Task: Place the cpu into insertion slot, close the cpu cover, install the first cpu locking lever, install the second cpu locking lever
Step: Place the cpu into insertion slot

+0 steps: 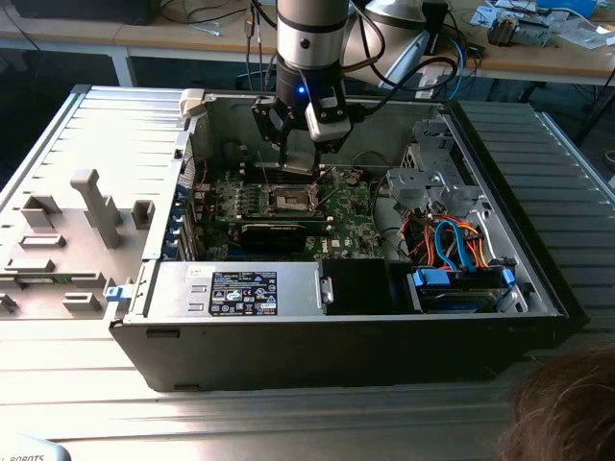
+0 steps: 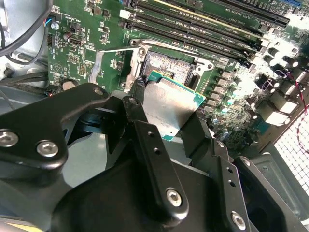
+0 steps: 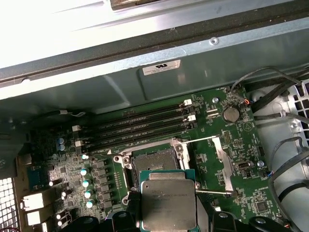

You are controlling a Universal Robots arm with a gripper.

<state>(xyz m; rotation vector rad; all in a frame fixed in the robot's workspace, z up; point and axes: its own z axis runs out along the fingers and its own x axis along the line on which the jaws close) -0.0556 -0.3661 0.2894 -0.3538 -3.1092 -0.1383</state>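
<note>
My gripper hangs inside the open computer case, shut on the cpu, a flat square chip with a dull silver top and a green edge. Black fingers clamp two opposite sides of the chip. In both wrist views the cpu hovers just above and slightly to one side of the insertion slot, tilted a little. The insertion slot lies uncovered, its contact field showing. A silvery strip beside the slot looks like the cpu cover swung open. Thin lever rods lie released next to it.
Narrow memory slots run along one side of the socket. A long black card lies on the board in front of it. Bundled cables and drive cages fill the case on the exterior view's right. Grey fixtures stand left; a person's hair shows.
</note>
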